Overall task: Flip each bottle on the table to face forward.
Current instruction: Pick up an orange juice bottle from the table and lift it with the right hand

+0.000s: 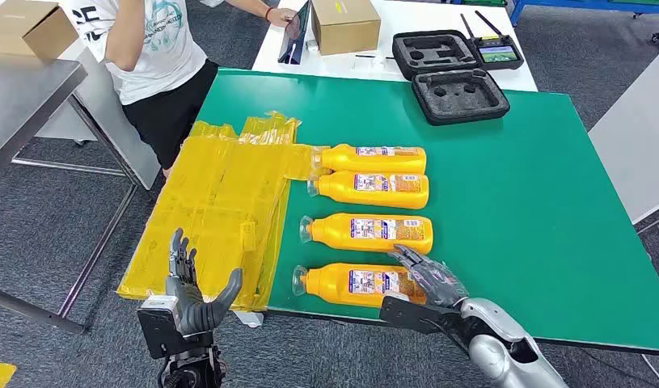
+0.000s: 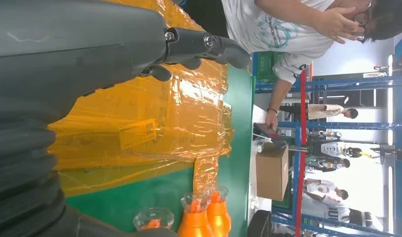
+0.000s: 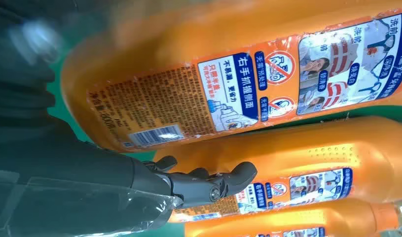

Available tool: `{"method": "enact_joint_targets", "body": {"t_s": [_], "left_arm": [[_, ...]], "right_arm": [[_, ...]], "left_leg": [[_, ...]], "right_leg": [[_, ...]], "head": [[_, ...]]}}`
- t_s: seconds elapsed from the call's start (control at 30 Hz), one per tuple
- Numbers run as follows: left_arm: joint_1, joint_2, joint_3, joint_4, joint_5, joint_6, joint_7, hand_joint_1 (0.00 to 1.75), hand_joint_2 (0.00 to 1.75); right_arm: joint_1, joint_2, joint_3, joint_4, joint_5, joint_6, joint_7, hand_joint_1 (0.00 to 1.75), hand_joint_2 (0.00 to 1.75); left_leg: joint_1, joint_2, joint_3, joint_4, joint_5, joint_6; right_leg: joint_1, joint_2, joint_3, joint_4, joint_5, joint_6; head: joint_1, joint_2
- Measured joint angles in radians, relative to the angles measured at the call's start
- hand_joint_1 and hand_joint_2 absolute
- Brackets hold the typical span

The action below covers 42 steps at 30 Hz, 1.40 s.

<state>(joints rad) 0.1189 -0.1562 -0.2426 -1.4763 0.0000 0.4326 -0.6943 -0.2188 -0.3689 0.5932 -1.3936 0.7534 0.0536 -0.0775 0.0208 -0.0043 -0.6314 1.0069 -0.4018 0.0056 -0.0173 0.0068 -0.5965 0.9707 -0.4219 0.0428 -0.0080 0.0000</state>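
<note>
Several orange bottles lie on their sides on the green table (image 1: pixel 512 178), caps to the left, back labels with barcode up. The nearest bottle (image 1: pixel 350 284) (image 3: pixel 228 79) lies by the front edge; behind it come a second bottle (image 1: pixel 366 232) and two more bottles (image 1: pixel 370 188) (image 1: pixel 374 158) side by side. My right hand (image 1: pixel 427 275) (image 3: pixel 208 185) reaches over the nearest bottle's base end, fingers stretched above it and holding nothing. My left hand (image 1: pixel 188 287) (image 2: pixel 199 47) is raised off the table's left front, fingers apart and empty, over the yellow plastic.
Crinkled yellow plastic sheeting (image 1: pixel 217 206) covers the table's left part and hangs over its edge. An open black foam-lined case sits at the far end. A person (image 1: pixel 148 48) stands at the far left beside a white table with a cardboard box (image 1: pixel 344 24).
</note>
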Motion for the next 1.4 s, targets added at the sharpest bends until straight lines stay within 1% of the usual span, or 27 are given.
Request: {"method": "enact_joint_targets", "body": {"t_s": [0.13, 0.17, 0.2, 0.3, 0.33, 0.47, 0.57, 0.6, 0.83, 0.87, 0.93, 1.03, 1.2, 1.27, 1.37, 1.4], "left_arm": [[0.001, 0.000, 0.000, 0.000, 0.003, 0.001, -0.001, 0.00, 1.75], [0.001, 0.001, 0.000, 0.000, 0.004, 0.001, -0.001, 0.00, 1.75], [0.001, 0.001, 0.000, 0.000, 0.004, 0.001, -0.001, 0.00, 1.75], [0.001, 0.001, 0.000, 0.000, 0.006, 0.000, -0.002, 0.00, 1.75], [0.001, 0.001, 0.000, 0.000, 0.006, 0.000, -0.002, 0.00, 1.75], [0.001, 0.001, 0.001, 0.001, 0.004, -0.001, -0.005, 0.00, 1.75], [0.001, 0.001, 0.001, 0.001, 0.001, -0.002, -0.006, 0.00, 1.75], [0.001, 0.001, 0.001, 0.001, -0.001, -0.002, -0.006, 0.00, 1.75], [0.002, 0.001, 0.004, 0.001, -0.011, -0.004, -0.005, 0.00, 1.75], [0.002, 0.001, 0.005, 0.001, -0.011, -0.005, -0.004, 0.00, 1.75], [0.003, 0.000, 0.006, 0.001, -0.011, -0.005, -0.003, 0.00, 1.75], [0.007, 0.000, 0.007, 0.001, -0.011, -0.010, -0.003, 0.00, 1.75], [0.010, 0.000, 0.010, 0.007, -0.010, -0.019, -0.005, 0.00, 1.75], [0.009, 0.000, 0.010, 0.012, -0.009, -0.025, -0.006, 0.00, 1.75], [0.005, -0.001, 0.010, 0.019, -0.008, -0.034, -0.006, 0.00, 1.75], [0.002, -0.002, 0.010, 0.019, -0.007, -0.034, -0.006, 0.00, 1.75]], "right_arm": [[-0.033, -0.001, 0.020, 0.032, -0.010, 0.009, -0.009, 0.00, 1.75], [-0.042, -0.001, 0.026, 0.042, -0.011, 0.009, -0.009, 0.04, 1.75], [-0.050, 0.000, 0.031, 0.051, -0.012, 0.010, -0.010, 0.13, 1.75], [-0.068, 0.002, 0.043, 0.074, -0.014, 0.010, -0.010, 0.59, 1.75], [-0.074, 0.003, 0.047, 0.082, -0.014, 0.010, -0.010, 0.70, 1.75], [-0.103, 0.011, 0.062, 0.119, -0.014, 0.009, -0.011, 0.90, 1.75], [-0.124, 0.016, 0.072, 0.140, -0.014, 0.009, -0.011, 1.25, 1.75], [-0.129, 0.018, 0.075, 0.146, -0.015, 0.009, -0.012, 1.34, 1.75], [-0.157, 0.022, 0.095, 0.180, -0.033, 0.012, -0.013, 1.67, 1.75], [-0.159, 0.022, 0.098, 0.183, -0.034, 0.013, -0.013, 1.71, 1.75], [-0.161, 0.022, 0.102, 0.189, -0.038, 0.012, -0.014, 1.74, 1.75], [-0.158, 0.022, 0.104, 0.192, -0.061, 0.006, -0.029, 1.75, 1.75], [-0.135, 0.026, 0.094, 0.192, -0.155, -0.030, -0.122, 1.75, 1.75], [-0.121, 0.038, 0.080, 0.190, -0.207, -0.055, -0.196, 1.75, 1.75], [-0.101, 0.076, 0.039, 0.173, -0.323, -0.100, -0.364, 1.75, 1.75], [-0.097, 0.094, 0.027, 0.167, -0.356, -0.111, -0.409, 1.75, 1.75]], "left_leg": [[0.000, 0.000, 0.000, 0.000, 0.000, 0.000], [0.000, 0.000, 0.000, 0.000, 0.000, 0.000], [0.000, 0.000, 0.000, 0.000, 0.000, 0.000], [0.000, 0.000, 0.000, 0.000, 0.000, 0.000], [0.000, 0.000, 0.000, 0.000, 0.000, 0.000], [0.000, 0.000, 0.000, 0.000, 0.000, 0.000], [0.000, 0.000, 0.000, 0.000, 0.000, 0.000], [0.000, 0.000, 0.000, 0.000, 0.000, 0.000], [0.000, 0.000, 0.001, 0.000, 0.001, 0.001], [0.000, 0.000, 0.001, 0.000, 0.000, 0.001], [0.000, 0.000, 0.001, 0.000, 0.000, 0.001], [0.000, 0.000, 0.001, 0.000, 0.000, 0.001], [0.000, 0.000, 0.001, 0.000, 0.000, 0.001], [0.000, 0.000, 0.001, 0.000, 0.000, 0.001], [0.000, 0.000, 0.001, 0.000, 0.000, 0.000], [0.000, 0.000, 0.001, 0.000, 0.000, 0.000]], "right_leg": [[0.000, 0.000, 0.000, 0.000, 0.000, 0.000], [0.000, 0.000, 0.000, 0.000, 0.000, 0.000], [0.000, 0.000, 0.000, 0.000, 0.000, 0.000], [0.000, 0.000, 0.000, 0.000, 0.000, 0.000], [0.000, 0.000, 0.000, 0.000, 0.000, 0.000], [0.000, 0.000, 0.000, 0.000, 0.000, 0.000], [0.000, 0.000, 0.000, 0.000, 0.000, 0.000], [0.000, 0.000, 0.000, 0.000, 0.000, 0.000], [0.000, 0.000, 0.001, 0.000, 0.000, 0.000], [0.000, 0.000, 0.001, 0.000, 0.000, 0.000], [0.000, 0.000, 0.001, 0.000, 0.000, 0.000], [0.000, 0.000, 0.001, 0.000, 0.000, 0.000], [0.000, 0.000, 0.001, 0.000, 0.000, 0.000], [0.000, 0.000, 0.000, 0.000, 0.000, 0.000], [0.000, 0.000, 0.000, 0.000, 0.000, 0.000], [0.000, 0.000, 0.000, 0.000, 0.000, 0.000]], "head": [[0.000, 0.000], [0.000, 0.000], [0.000, 0.000], [0.000, 0.000], [0.000, 0.000], [0.000, 0.000], [0.000, 0.000], [0.000, 0.000], [0.000, 0.000], [0.000, 0.000], [0.000, 0.000], [0.000, 0.000], [0.000, 0.000], [0.000, 0.000], [0.000, 0.000], [0.000, 0.000]]}}
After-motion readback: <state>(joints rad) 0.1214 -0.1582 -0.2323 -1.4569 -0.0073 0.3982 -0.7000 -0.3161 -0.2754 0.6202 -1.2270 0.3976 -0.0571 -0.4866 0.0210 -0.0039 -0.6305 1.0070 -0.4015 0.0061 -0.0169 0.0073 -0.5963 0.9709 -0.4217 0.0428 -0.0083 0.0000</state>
